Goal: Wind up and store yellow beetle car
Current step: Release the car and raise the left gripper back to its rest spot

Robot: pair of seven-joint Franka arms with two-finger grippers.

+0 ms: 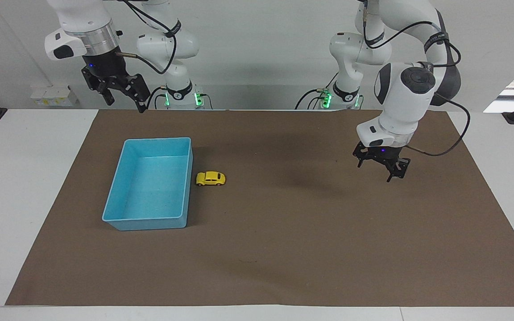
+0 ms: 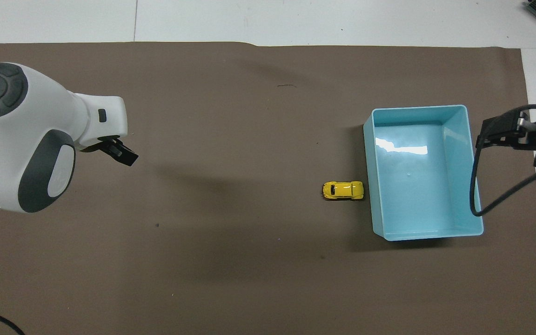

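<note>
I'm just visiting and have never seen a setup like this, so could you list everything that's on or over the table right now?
yellow beetle car: one, bright yellow, on the mat right beside the bin's outer wall, on the wall toward the left arm's end.
bin: one, light blue, nothing in it, on the mat toward the right arm's end of the table.
mat: one, brown, covering most of the table.
table: one, white, bare at its ends.
left gripper: one, black, open, in the air over bare mat toward the left arm's end.
right gripper: one, black, open, raised over the bin's end of the table; this arm waits.
</note>
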